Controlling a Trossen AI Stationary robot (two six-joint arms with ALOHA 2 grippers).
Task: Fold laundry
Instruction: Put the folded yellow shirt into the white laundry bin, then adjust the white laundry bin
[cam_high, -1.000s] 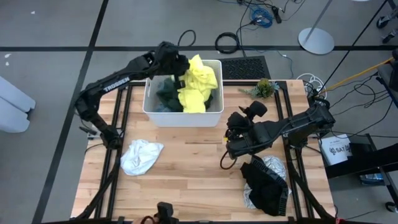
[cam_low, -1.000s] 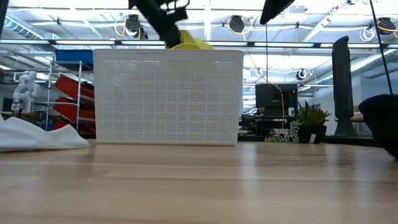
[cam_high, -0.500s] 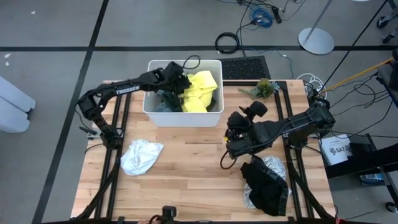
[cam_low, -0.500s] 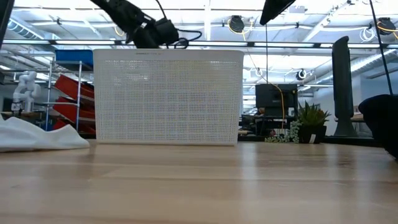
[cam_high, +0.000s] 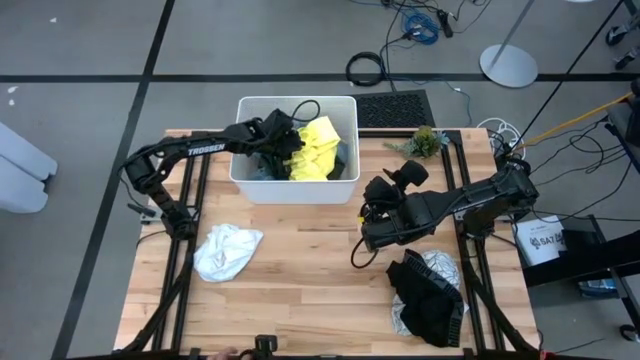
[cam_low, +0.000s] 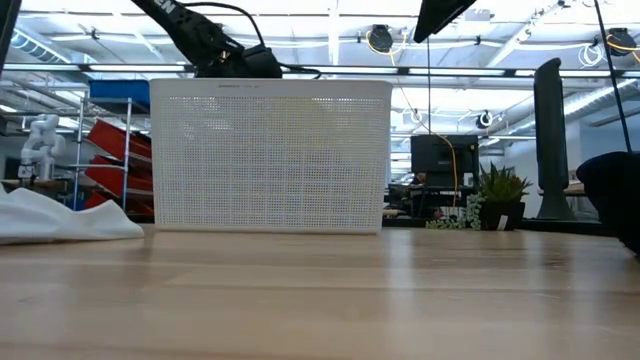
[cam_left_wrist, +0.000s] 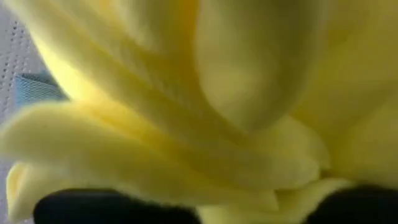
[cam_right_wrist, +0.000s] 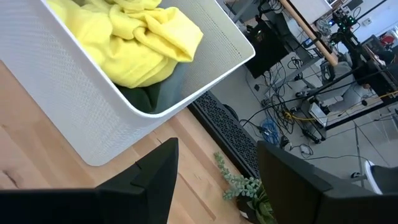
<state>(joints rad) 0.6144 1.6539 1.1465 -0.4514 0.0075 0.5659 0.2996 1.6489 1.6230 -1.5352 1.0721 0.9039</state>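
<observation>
Left end effector (cam_high: 290, 143): I have it reaching down into the white tub (cam_high: 243, 170), right up against the yellow cloth (cam_high: 318, 150). From my left wrist view the yellow folds (cam_left_wrist: 205, 106) fill nearly everything, pressed close above my two dark fingers (cam_left_wrist: 93, 208). The fingers stand nearly closed, but I cannot tell whether they have hold of the cloth.

Right end effector (cam_high: 366, 222): I hold it above the wooden surface (cam_high: 300, 290), well apart from the tub, with the fingers (cam_right_wrist: 149, 180) partly open and nothing between them.

Tub: it stands at the far edge of the surface; in the low view its perforated white wall (cam_low: 270, 155) hides what is inside.

Yellow cloth: bunched in the tub, toward the side nearer my right arm; my right wrist view shows it heaped (cam_right_wrist: 130, 43) against the wall.

Dark green cloth (cam_high: 262, 160): in the tub beside the yellow one, partly under my left arm.

White cloth (cam_high: 226, 250): crumpled on the surface in front of the tub, on my left side; the low view shows its edge (cam_low: 60, 218).

Black cloth (cam_high: 425, 300): heaped on the surface on my right side, near my right end effector.

Patterned grey-white cloth (cam_high: 442, 268): lying under the black cloth, showing at its edges.

Small plant (cam_high: 425, 141): at the far edge of the surface, beside the tub.
</observation>
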